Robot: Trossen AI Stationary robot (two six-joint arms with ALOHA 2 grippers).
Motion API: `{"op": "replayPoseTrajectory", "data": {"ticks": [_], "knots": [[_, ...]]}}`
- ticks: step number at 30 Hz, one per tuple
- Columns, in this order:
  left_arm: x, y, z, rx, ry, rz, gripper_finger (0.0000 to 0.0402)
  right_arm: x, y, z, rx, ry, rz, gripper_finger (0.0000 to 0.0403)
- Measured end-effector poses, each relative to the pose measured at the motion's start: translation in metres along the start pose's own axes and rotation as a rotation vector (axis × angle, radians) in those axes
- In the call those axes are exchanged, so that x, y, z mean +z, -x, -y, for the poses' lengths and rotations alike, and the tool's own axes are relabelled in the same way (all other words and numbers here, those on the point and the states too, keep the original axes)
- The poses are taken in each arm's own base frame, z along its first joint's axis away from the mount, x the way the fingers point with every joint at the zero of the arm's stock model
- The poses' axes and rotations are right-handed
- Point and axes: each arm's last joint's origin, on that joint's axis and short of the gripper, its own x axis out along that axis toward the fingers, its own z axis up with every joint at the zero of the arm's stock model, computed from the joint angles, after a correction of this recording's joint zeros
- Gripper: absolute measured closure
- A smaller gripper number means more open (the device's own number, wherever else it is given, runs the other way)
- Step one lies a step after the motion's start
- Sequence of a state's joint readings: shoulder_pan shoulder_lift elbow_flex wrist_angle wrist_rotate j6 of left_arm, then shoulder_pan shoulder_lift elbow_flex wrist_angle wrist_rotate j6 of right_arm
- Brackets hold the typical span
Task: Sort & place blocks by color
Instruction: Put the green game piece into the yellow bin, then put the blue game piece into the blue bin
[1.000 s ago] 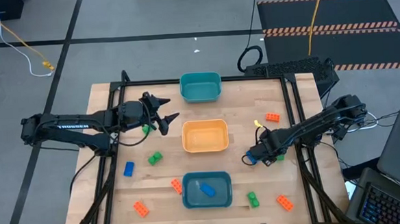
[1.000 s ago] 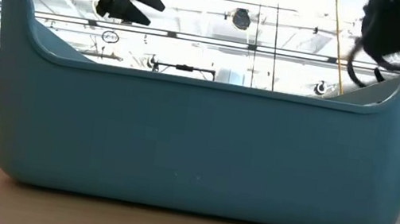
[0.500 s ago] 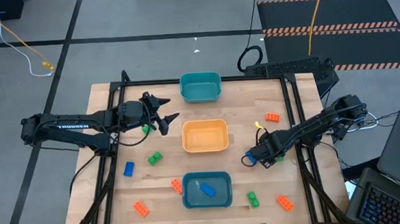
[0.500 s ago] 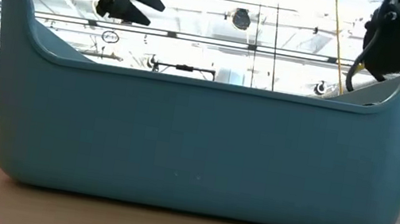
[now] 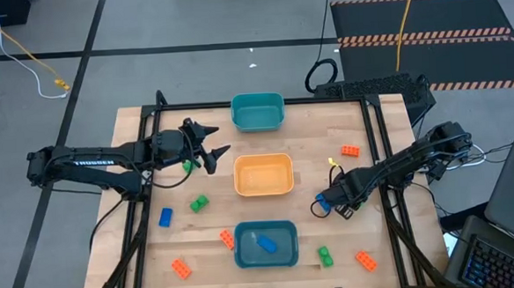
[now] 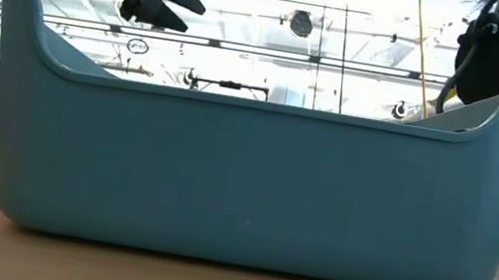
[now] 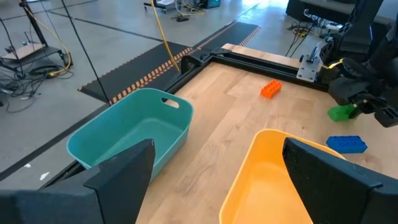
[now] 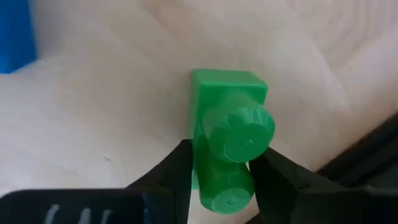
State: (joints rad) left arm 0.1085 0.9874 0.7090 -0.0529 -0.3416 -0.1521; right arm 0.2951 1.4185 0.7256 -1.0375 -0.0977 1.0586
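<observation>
One sorted: blue block [image 5: 267, 244] in near teal bin [image 5: 245, 255].
Left: loose blocks across table [image 5: 314, 132].
Right gripper [image 8: 221, 171]: clamps green block [image 8: 231, 134].
Left gripper [image 5: 215, 151]: spread wide, empty.

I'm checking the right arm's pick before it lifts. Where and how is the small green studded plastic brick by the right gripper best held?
Across its two long flat sides, coming down from above. The small green studded plastic brick lies on the wooden table with those sides exposed, and the right gripper already has a finger on each; the round studs offer no flat face to pinch.
</observation>
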Motion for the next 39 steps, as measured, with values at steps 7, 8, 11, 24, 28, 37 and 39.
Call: {"op": "replayPoseTrajectory", "data": {"ticks": [7, 8, 11, 24, 28, 37, 39], "knots": [[0.000, 0.000, 0.000, 0.000, -0.018, 0.001, 0.0046, 0.017, 0.052, -0.016, 0.140, 0.182, 0.341, 0.0284], [0.000, 0.000, 0.000, 0.000, -0.019, 0.001, 0.0046, 0.020, 0.064, -0.018, 0.171, 0.201, 0.407, 0.0284], [0.000, 0.000, 0.000, 0.000, -0.019, 0.001, 0.0046, 0.028, 0.099, -0.022, 0.260, 0.243, 0.615, 0.0284], [0.000, 0.000, 0.000, 0.001, -0.027, -0.002, 0.0046, 0.095, 0.147, -0.037, 0.352, 0.415, 1.064, 0.0284], [0.000, 0.000, 0.000, 0.001, -0.027, -0.003, 0.0046, 0.113, 0.132, -0.037, 0.298, 0.389, 1.000, 0.0276], [0.000, 0.000, 0.000, 0.001, -0.027, -0.004, 0.0046, 0.122, 0.124, -0.039, 0.250, 0.427, 0.985, 0.0178], [0.000, 0.000, 0.000, 0.001, -0.027, -0.004, 0.0046, 0.121, 0.125, -0.038, 0.248, 0.432, 0.992, 0.0159]]}}
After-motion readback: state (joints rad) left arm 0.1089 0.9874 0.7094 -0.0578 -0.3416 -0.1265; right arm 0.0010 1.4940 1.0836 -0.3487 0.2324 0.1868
